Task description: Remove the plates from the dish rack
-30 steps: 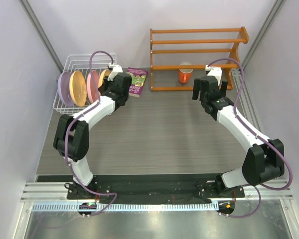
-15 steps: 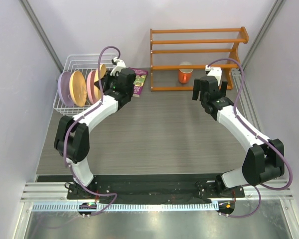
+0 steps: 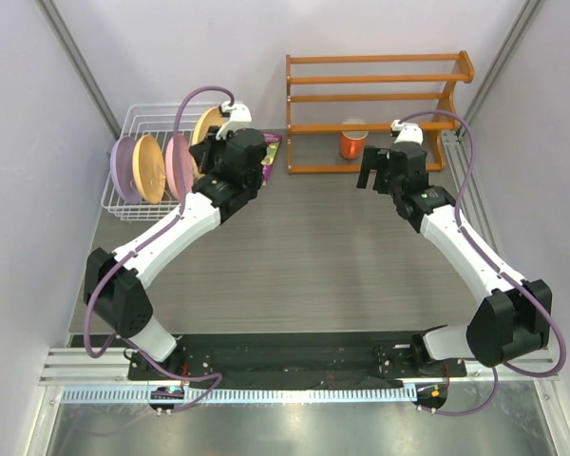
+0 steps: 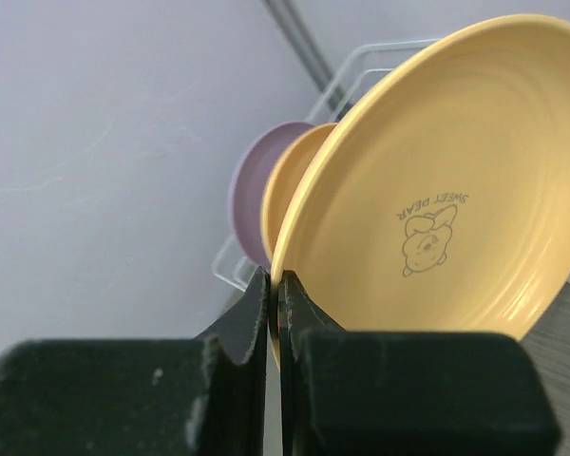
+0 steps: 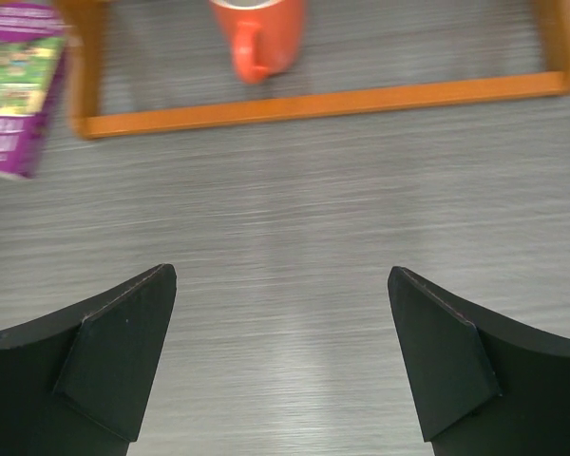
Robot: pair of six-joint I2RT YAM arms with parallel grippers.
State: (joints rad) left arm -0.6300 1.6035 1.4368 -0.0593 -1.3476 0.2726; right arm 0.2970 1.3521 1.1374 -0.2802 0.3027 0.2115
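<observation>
My left gripper is shut on the rim of a yellow-orange plate and holds it upright above the right end of the white wire dish rack. In the left wrist view the gripper pinches the edge of this plate, which has a small bear print. A lavender plate, a yellow-orange plate and a pink plate stand upright in the rack. My right gripper is open and empty over the table, and in its own view bare table shows between its fingers.
An orange wooden shelf stands at the back with an orange mug on its bottom level; the mug also shows in the right wrist view. A purple book lies beside the rack. Grey walls close both sides.
My left gripper has lifted the yellow-orange plate up out of the rack. My right gripper has shifted slightly left.
</observation>
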